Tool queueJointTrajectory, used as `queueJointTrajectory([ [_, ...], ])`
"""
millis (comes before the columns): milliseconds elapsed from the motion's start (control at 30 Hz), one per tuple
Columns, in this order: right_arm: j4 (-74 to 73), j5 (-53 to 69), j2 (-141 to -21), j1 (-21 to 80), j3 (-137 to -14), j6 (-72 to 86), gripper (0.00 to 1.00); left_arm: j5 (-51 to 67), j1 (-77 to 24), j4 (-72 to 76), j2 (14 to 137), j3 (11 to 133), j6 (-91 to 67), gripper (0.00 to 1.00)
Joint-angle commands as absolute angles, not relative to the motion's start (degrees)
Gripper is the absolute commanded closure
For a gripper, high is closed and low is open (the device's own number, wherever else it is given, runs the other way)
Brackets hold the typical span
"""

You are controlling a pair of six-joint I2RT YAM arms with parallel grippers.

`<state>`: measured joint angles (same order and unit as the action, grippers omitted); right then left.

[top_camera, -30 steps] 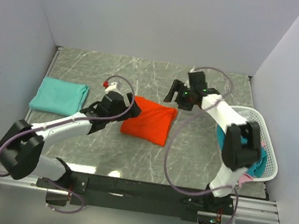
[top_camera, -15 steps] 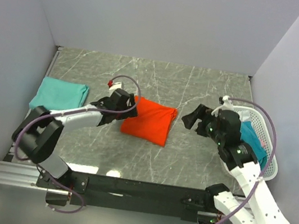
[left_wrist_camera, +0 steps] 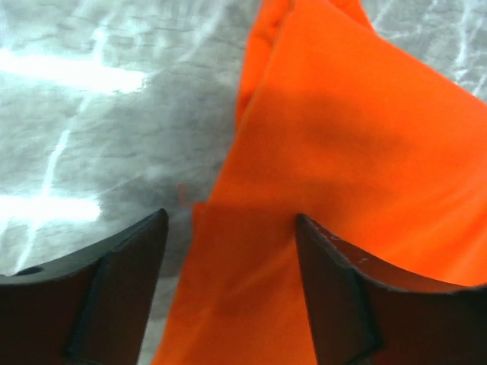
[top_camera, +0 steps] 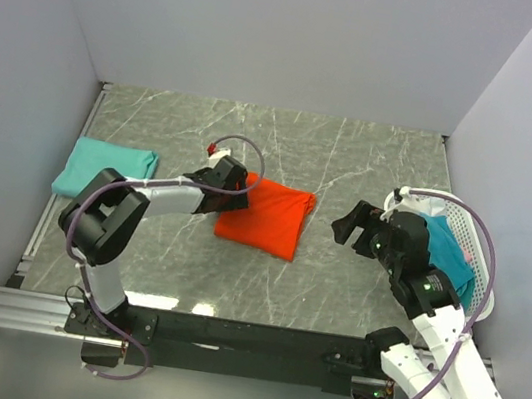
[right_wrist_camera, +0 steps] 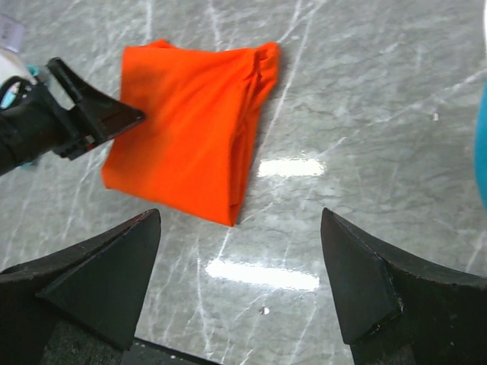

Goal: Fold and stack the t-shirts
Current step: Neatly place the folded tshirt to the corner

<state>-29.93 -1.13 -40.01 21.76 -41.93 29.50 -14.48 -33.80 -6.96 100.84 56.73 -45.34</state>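
Left gripper first: parted to a middling width, set right at the left edge of the orange-red t-shirt, one finger over bare table and the other over cloth. Nothing pinched as far as the wrist view shows. Straddles the folded edge rather than grips it.

Outward from there: lies folded into a compact rectangle, long axis running roughly far-to-near with a slight tilt, stacked layers showing along the right side. Extends rightward from the left gripper, so any closing here would catch the left edge only.

Right gripper: spread wide, holding nothing, touching nothing. Hangs above the table well to the right of the orange-red t-shirt, facing it across bare marble. Clearly the farther of the two — the left arm is the one in place.

Further out: a folded teal t-shirt flat on the table well to the left of the orange-red one, likely the base of the stack. Well to the right, a white basket with teal and pink cloth inside, not yet folded.
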Motion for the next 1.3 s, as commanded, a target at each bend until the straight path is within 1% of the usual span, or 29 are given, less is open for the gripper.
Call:
queueJointTrajectory([
  [0,-29.71,-4.57,-40.69,21.71,-41.84,28.65,0.08,-13.36,-35.15,-8.26,103.44,58.62,-43.69,0.31],
  [33,-29.36,-4.48,-40.78,21.62,-41.75,28.57,0.08,-13.53,-36.03,-8.7,103.97,59.41,-43.42,0.35],
  [100,-28.74,-4.39,-40.87,21.62,-41.31,28.48,0.08,-14.32,-37.0,-10.18,105.81,60.29,-43.33,0.36],
  [200,-28.48,-4.83,-41.04,21.71,-41.13,28.04,0.08,-16.78,-38.67,-12.39,108.27,62.22,-43.94,0.42],
  [233,-28.3,-4.92,-40.87,21.53,-40.87,27.95,0.08,-17.66,-39.28,-13.52,108.72,62.75,-44.47,0.48],
  [267,-28.21,-4.92,-40.78,21.62,-40.78,27.78,0.08,-18.36,-39.64,-14.14,108.98,63.01,-44.73,0.5],
  [300,-28.13,-5.1,-40.61,21.62,-40.61,27.69,0.08,-19.15,-39.9,-14.76,109.77,63.37,-44.74,0.54],
  [333,-27.78,-5.01,-40.61,21.45,-40.52,27.42,0.08,-21.25,-40.51,-16.33,110.04,64.24,-45.17,0.63],
  [400,-27.42,-4.92,-40.25,21.36,-40.17,27.25,0.08,-23.63,-40.96,-18.62,110.92,65.56,-45.44,0.76],
  [433,-27.25,-4.83,-40.17,21.36,-40.08,26.9,0.08,-26.17,-41.48,-20.89,111.18,67.13,-45.35,0.9],
  [467,-27.16,-4.83,-40.08,21.27,-39.9,26.98,0.08,-27.84,-41.75,-22.22,111.79,68.02,-45.35,0.97],
  [500,-27.16,-5.18,-40.17,21.27,-39.9,26.9,0.07,-29.17,-42.27,-23.28,111.97,69.59,-44.66,0.99],
  [667,-26.72,-4.75,-40.25,20.92,-39.46,26.54,0.07,-39.71,-42.89,-27.42,111.54,72.07,-41.67,0.99],
  [767,-26.54,-4.39,-40.25,20.83,-39.38,26.19,0.07,-45.76,-42.72,-25.77,109.26,70.93,-37.28,0.99],
  [900,-25.84,-4.04,-40.6,20.66,-38.85,25.93,0.07,-48.86,-41.84,-20.5,105.65,66.64,-24.92,0.99],
  [967,-25.66,-3.96,-41.13,20.57,-38.76,25.93,0.07,-49.31,-40.96,-18.82,103.37,65.31,-21.46,0.99],
  [1100,-25.58,-3.17,-42.18,20.3,-38.67,25.58,0.07,-53.6,-36.58,-12.16,100.55,60.39,-13.65,0.99],
  [1200,-25.58,-2.64,-42.36,20.13,-38.58,25.58,0.07,-52.13,-32.02,-10.46,98.97,58.8,-9.77,0.99],
  [1267,-25.23,-2.64,-42.19,19.95,-38.41,25.58,0.07,-52.03,-30.77,-8.62,98.18,57.93,-7.66,0.99],
])
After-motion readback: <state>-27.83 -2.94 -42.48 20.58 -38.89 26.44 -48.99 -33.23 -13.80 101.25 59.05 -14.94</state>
